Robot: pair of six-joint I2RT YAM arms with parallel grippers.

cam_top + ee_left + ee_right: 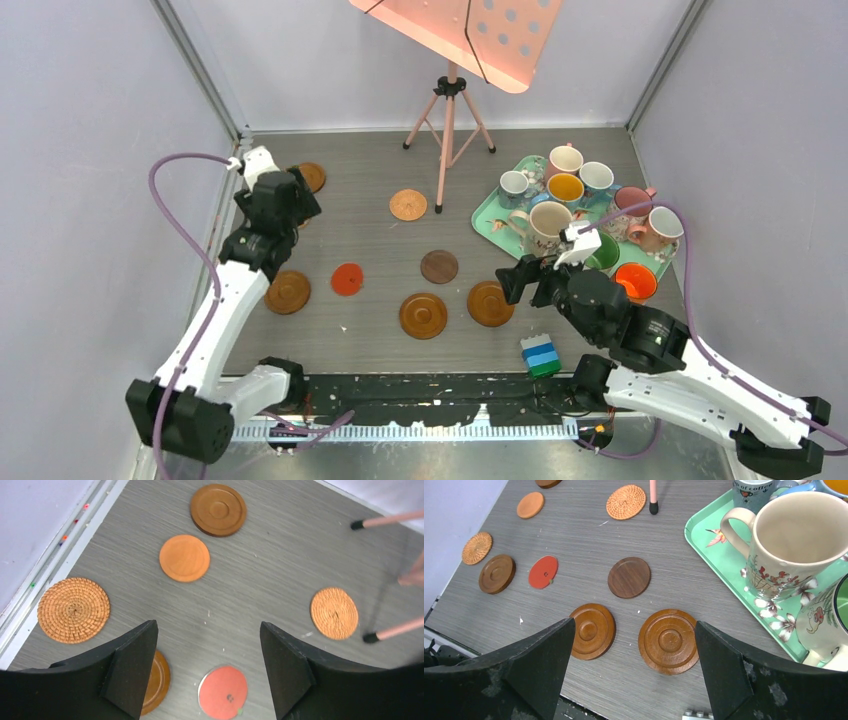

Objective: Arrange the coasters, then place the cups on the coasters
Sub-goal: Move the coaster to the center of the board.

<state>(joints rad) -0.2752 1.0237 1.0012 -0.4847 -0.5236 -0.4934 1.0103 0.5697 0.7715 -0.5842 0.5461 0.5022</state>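
— Nine coasters (629, 577) lie scattered left of the tray (729, 562); the cups (774, 575) cluster at it. We're arranging coasters.
— Both jaws stand released, empty. Next we need one coaster gripped off the worktop (574, 535).

coasters (423, 315) spread on table (380, 240) | cups (565, 187) on tray (488, 214), right rear

Lilac walls (80, 120), grey woodgrain tabletop (360, 210), pink tripod (447, 120)
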